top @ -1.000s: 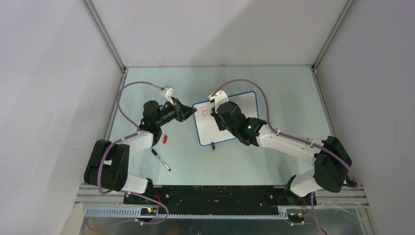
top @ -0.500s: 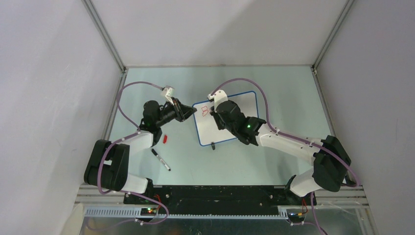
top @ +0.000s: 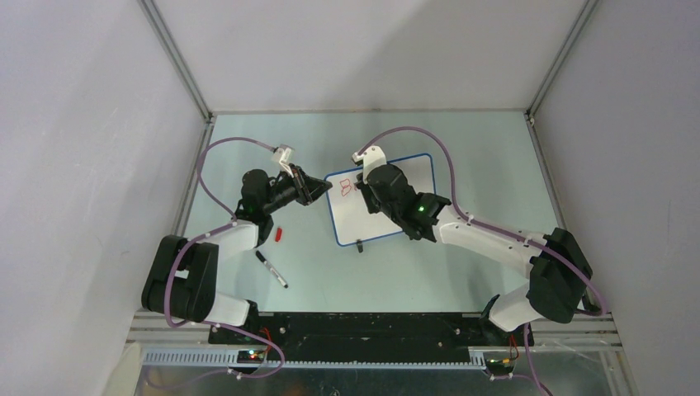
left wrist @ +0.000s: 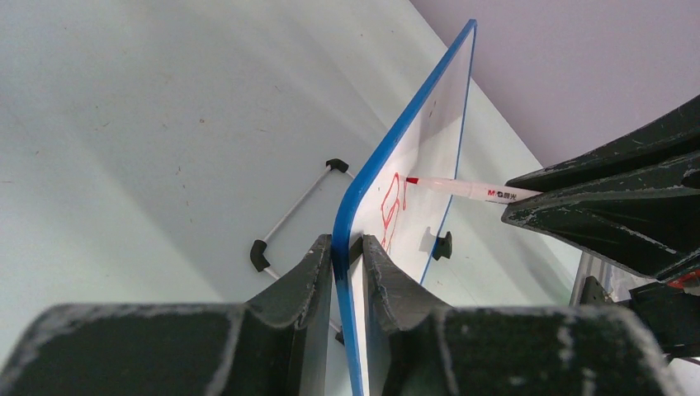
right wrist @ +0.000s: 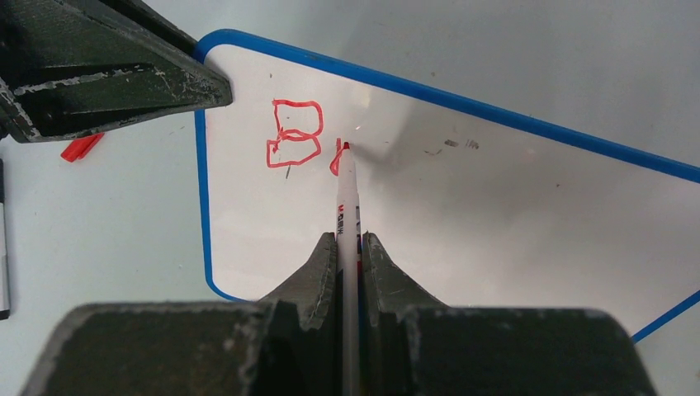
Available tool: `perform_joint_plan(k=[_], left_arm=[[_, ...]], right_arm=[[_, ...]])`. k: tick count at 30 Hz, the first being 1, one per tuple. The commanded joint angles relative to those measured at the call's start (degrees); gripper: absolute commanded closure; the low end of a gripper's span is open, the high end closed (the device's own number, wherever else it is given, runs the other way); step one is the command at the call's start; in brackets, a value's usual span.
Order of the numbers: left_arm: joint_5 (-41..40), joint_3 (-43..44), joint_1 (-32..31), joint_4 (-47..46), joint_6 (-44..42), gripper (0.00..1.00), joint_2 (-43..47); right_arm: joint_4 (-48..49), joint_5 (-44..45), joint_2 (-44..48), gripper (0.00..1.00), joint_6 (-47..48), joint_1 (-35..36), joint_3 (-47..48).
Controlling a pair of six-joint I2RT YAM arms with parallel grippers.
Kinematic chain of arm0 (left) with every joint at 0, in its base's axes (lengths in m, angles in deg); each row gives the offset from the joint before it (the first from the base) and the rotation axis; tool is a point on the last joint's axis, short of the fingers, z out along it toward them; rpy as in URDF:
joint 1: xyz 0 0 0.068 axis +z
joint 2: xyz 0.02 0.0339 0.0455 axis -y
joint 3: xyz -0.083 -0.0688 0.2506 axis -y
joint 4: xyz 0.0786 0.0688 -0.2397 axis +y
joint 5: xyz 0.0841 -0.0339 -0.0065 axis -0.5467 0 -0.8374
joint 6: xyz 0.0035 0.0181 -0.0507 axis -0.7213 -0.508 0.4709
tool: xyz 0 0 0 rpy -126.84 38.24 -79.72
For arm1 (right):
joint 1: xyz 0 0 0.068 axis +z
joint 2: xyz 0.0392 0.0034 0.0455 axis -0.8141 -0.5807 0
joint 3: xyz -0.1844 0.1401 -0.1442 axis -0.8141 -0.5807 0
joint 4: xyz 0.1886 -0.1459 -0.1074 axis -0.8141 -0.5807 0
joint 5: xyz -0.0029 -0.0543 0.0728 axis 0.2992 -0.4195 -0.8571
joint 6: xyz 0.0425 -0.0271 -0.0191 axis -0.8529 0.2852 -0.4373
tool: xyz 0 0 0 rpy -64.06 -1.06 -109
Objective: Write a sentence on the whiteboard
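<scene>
My left gripper clamps the whiteboard edge. My right gripper pinches the red marker, its tip at the second letter of the sentence. Next: light, steady strokes.

top: overhead, distant | wrists: close, opposite sides, both on whiteboard

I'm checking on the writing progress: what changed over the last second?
The right gripper, shut on the red marker, moved slightly right and away from the bases across the whiteboard. The tip now sits on a short stroke after the B. The left gripper still clamps the board's left edge. The black marker and red cap on the table have not moved.
</scene>
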Motion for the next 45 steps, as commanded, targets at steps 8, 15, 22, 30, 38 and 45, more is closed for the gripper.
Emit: perform_joint_plan(k=[8, 15, 22, 30, 38, 45], left_arm=[[1.7, 0.8, -1.2, -0.1, -1.1, 0.78, 2.1], [1.7, 0.8, -1.1, 0.1, -1.3, 0.78, 2.2], [1.7, 0.8, -1.1, 0.1, -1.2, 0.78, 2.0], [1.7, 0.8, -1.0, 0.1, -1.3, 0.78, 2.1], [1.7, 0.8, -1.1, 0.1, -1.3, 0.78, 2.0], [1.7, 0.9, -1.1, 0.5, -1.4, 0.78, 2.0]], right_arm=[[-0.1, 1.8, -0.7, 1.0, 0.3, -0.9, 2.4], [-0.7, 2.4, -0.4, 1.0, -0.1, -1.1, 2.4], [-1.1, 3.0, -0.3, 1.0, -0.5, -1.1, 2.4], [-1.5, 3.6, 0.1, 1.0, -0.9, -1.1, 2.4], [-1.1, 1.3, 1.7, 1.0, -0.9, -0.7, 2.4], [-0.6, 0.8, 5.5, 1.0, -0.6, -0.5, 1.4]])
